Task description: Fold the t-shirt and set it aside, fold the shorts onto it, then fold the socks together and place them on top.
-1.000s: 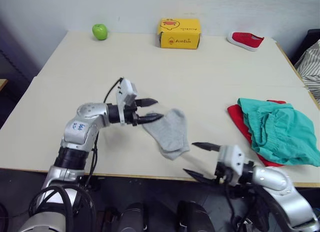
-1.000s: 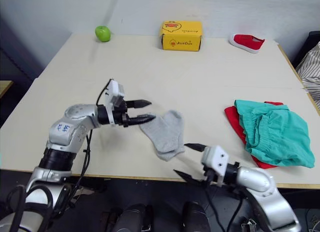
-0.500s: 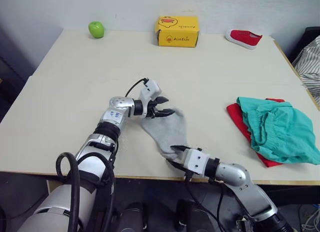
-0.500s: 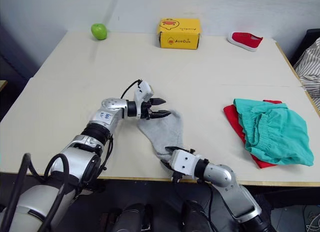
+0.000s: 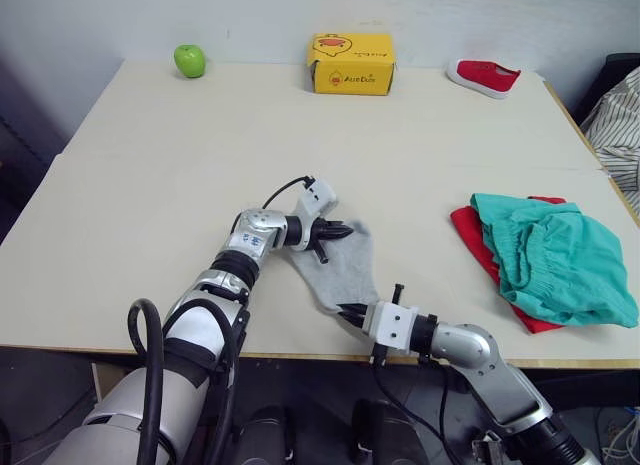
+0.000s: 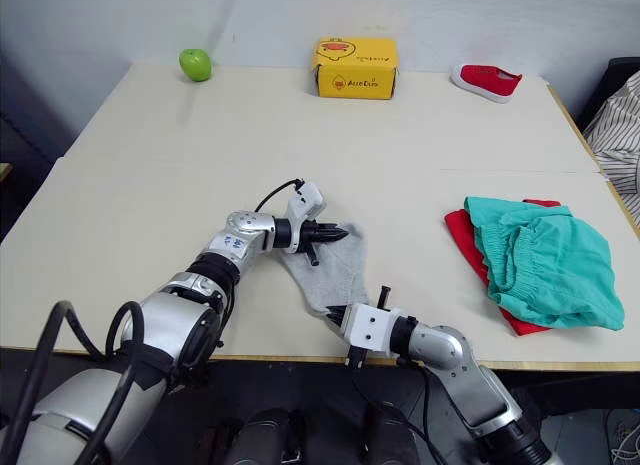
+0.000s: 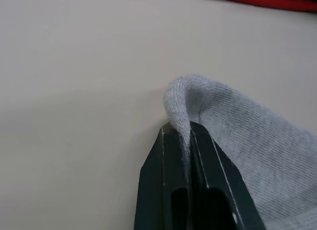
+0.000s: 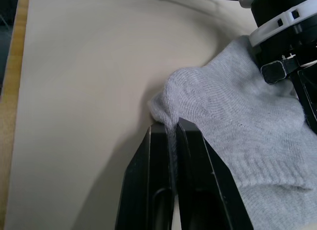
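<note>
The socks (image 8: 237,121) are a soft, finely ribbed grey knit, matt and slightly fuzzy. The fingers (image 8: 157,190) pinching them are smooth black plastic with a faint sheen. At the right of the head view, the shorts (image 5: 555,260) are crinkled matt teal cloth over the red cloth t-shirt (image 5: 470,230). The table (image 5: 150,175) is smooth, matt and cream-coloured, with a wood-coloured edge.

The plain light grey knit socks (image 5: 340,270) lie on the pale beige wooden table (image 5: 150,175). On the table too are the teal-green cloth shorts (image 5: 555,260) over the bright red cloth t-shirt (image 5: 470,233), a yellow cardboard box (image 5: 350,63), a green apple (image 5: 188,59) and a red shoe with white sole (image 5: 484,77).
</note>
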`<state>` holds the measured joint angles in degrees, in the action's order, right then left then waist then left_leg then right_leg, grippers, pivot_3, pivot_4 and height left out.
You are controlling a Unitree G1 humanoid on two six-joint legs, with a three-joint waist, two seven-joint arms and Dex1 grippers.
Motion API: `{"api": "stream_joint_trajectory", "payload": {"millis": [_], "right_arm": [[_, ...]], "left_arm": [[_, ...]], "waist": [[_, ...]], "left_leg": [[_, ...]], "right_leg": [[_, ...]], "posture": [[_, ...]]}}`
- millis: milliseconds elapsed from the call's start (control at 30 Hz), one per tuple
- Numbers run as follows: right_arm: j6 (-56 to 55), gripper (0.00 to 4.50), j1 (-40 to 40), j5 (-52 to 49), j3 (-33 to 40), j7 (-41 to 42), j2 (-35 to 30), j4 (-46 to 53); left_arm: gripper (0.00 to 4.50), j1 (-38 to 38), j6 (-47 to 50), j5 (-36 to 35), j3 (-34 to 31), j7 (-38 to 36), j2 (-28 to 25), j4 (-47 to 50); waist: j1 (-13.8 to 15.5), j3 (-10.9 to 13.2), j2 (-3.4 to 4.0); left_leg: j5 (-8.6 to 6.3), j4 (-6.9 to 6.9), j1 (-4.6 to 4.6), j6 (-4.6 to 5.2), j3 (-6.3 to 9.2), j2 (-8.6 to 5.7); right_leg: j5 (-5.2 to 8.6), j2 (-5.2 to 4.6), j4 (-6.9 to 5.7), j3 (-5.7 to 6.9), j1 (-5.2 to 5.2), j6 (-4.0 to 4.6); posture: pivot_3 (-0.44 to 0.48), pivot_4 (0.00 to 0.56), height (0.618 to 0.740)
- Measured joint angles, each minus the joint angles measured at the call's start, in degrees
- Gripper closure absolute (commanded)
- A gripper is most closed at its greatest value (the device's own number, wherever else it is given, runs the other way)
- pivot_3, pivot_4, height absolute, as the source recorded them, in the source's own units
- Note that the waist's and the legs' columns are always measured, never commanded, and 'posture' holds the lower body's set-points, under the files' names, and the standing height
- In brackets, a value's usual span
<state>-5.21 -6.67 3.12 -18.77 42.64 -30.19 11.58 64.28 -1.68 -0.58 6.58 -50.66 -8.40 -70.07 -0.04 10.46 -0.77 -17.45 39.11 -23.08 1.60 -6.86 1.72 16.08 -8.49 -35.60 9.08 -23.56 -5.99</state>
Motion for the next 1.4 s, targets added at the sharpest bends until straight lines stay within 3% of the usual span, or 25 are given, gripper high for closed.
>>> {"api": "stream_joint_trajectory", "payload": {"millis": [200,300,367,500,700,833,1033,1067,1133,1300,1367,1400], "right_arm": [[-3.7,4.5,-4.3,-4.8,4.0,6.9,-5.1,-6.6],[-5.2,4.5,-7.0,-7.5,5.6,11.0,-6.3,-10.3],[-7.3,4.5,-9.9,-10.2,5.8,15.6,-7.3,-13.8],[-11.7,4.5,-16.1,-13.1,7.1,22.8,-8.2,-22.0],[-17.9,4.5,-23.5,-13.7,7.1,29.3,-5.5,-32.6],[-21.5,4.5,-27.7,-13.8,6.5,33.7,-3.8,-39.9],[-23.1,4.5,-31.4,-14.0,6.6,37.6,-2.0,-48.6],[-22.0,4.25,-31.4,-14.9,6.6,38.8,-1.7,-49.1],[-20.7,3.7,-31.4,-16.6,7.2,40.7,-0.9,-49.3],[-18.0,1.97,-30.5,-19.5,8.1,44.3,-2.5,-44.3],[-15.7,1.31,-29.0,-20.3,8.1,45.1,-5.3,-41.0],[-13.3,1.3,-27.8,-21.2,8.2,45.3,-7.5,-38.7]], "left_arm": [[4.47,-4.7,0.5,0.0,-0.6,-3.3,-4.9,7.7],[4.47,-10.5,3.8,-1.5,-1.3,-4.6,-7.4,17.1],[4.47,-17.3,8.7,-2.6,-1.6,-4.8,-9.4,29.5],[4.47,-30.1,22.6,-5.1,-2.7,-0.5,-10.8,53.0],[4.47,-42.5,40.3,-7.7,-5.7,8.0,-12.4,77.1],[4.47,-46.5,47.6,-8.3,-6.9,14.3,-12.2,86.0],[4.47,-49.3,53.2,-9.7,-8.2,19.8,-11.7,90.8],[4.0,-49.5,53.8,-10.0,-8.3,20.8,-11.6,91.5],[3.49,-49.6,54.3,-10.3,-8.8,21.9,-11.9,92.0],[1.88,-51.6,55.4,-13.5,-12.6,21.7,-13.2,93.0],[1.26,-53.1,54.2,-15.9,-14.3,18.4,-16.8,93.1],[0.95,-54.0,53.2,-16.9,-15.8,16.1,-19.7,93.0]], "waist": [[-0.4,0.0,0.0],[-0.3,0.0,0.0],[-0.7,0.0,0.01],[-0.5,0.0,0.02],[-0.1,0.0,0.03],[-0.1,0.0,0.03],[-0.1,0.0,0.04],[-0.2,0.0,0.04],[-0.2,0.0,0.05],[-0.2,0.0,0.07],[-0.2,0.0,0.07],[-0.2,0.0,0.08]], "left_leg": [[0.01,0.0,0.06,-0.02,-0.03,0.04],[0.02,0.01,0.06,-0.03,-0.02,0.09],[0.01,0.01,0.09,-0.02,-0.04,0.14],[0.02,0.05,0.13,0.0,0.0,0.17],[0.02,0.07,0.15,0.0,0.01,0.18],[0.03,0.07,0.15,0.0,0.04,0.19],[0.03,0.07,0.17,-0.02,0.04,0.21],[0.03,0.07,0.17,-0.02,0.06,0.21],[0.03,0.07,0.17,-0.02,0.05,0.22],[0.01,0.06,0.17,-0.06,0.06,0.25],[0.0,0.06,0.17,-0.08,0.07,0.28],[-0.01,0.06,0.17,-0.09,0.06,0.27]], "right_leg": [[0.0,0.03,-0.05,-0.02,-0.01,0.0],[0.0,0.01,-0.08,-0.04,-0.01,0.0],[0.0,-0.02,-0.08,-0.1,0.0,0.0],[-0.01,-0.07,-0.13,-0.1,0.06,0.0],[-0.01,-0.1,-0.14,-0.12,0.09,0.0],[-0.01,-0.1,-0.14,-0.11,0.11,0.0],[-0.01,-0.1,-0.14,-0.12,0.12,0.02],[-0.01,-0.1,-0.14,-0.11,0.13,0.02],[-0.01,-0.11,-0.14,-0.12,0.13,0.02],[-0.01,-0.1,-0.14,-0.11,0.11,0.03],[0.0,-0.1,-0.11,-0.1,0.11,0.04],[0.01,-0.1,-0.12,-0.1,0.1,0.06]], "posture": [[0.0,0.15,0.74],[0.0,0.15,0.74],[0.0,0.15,0.74],[0.0,0.15,0.74],[0.0,0.15,0.74],[0.0,0.15,0.74],[0.0,0.15,0.74],[0.0,0.15,0.74],[0.0,0.15,0.74],[0.0,0.15,0.74],[0.0,0.15,0.74],[0.0,0.15,0.74]]}}
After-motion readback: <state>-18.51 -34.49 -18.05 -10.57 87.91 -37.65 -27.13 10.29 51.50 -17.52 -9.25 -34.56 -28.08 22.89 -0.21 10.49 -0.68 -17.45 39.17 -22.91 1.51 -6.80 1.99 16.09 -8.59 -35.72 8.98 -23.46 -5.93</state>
